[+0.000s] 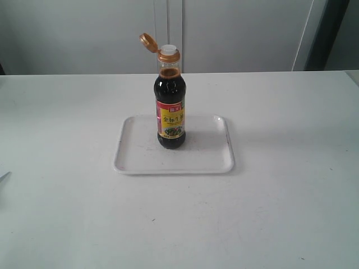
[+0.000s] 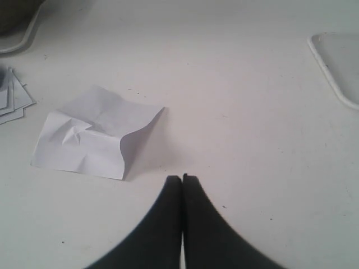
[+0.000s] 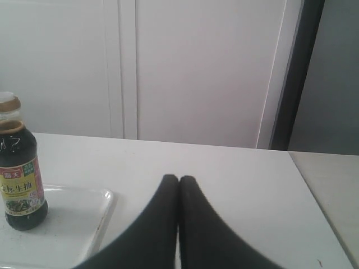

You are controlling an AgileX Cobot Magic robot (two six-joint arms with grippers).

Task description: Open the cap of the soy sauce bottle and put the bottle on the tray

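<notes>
The soy sauce bottle (image 1: 170, 106) stands upright on the white tray (image 1: 140, 159), dark liquid inside and a red and yellow label on its front. Its golden cap (image 1: 148, 42) is flipped open to the left on its hinge, baring the white spout (image 1: 169, 49). The right wrist view shows the bottle (image 3: 20, 179) on the tray (image 3: 84, 224), off to one side of my right gripper (image 3: 179, 179), which is shut on nothing. My left gripper (image 2: 182, 178) is shut and empty above bare table, with a tray corner (image 2: 336, 73) at the view's edge. Neither gripper appears in the exterior view.
A crumpled sheet of white paper (image 2: 92, 134) lies on the table near the left gripper, with more paper sheets (image 2: 11, 98) beyond it. A white wall with a panel seam (image 1: 168, 22) stands behind the table. A dark vertical post (image 3: 291, 73) stands at the back right.
</notes>
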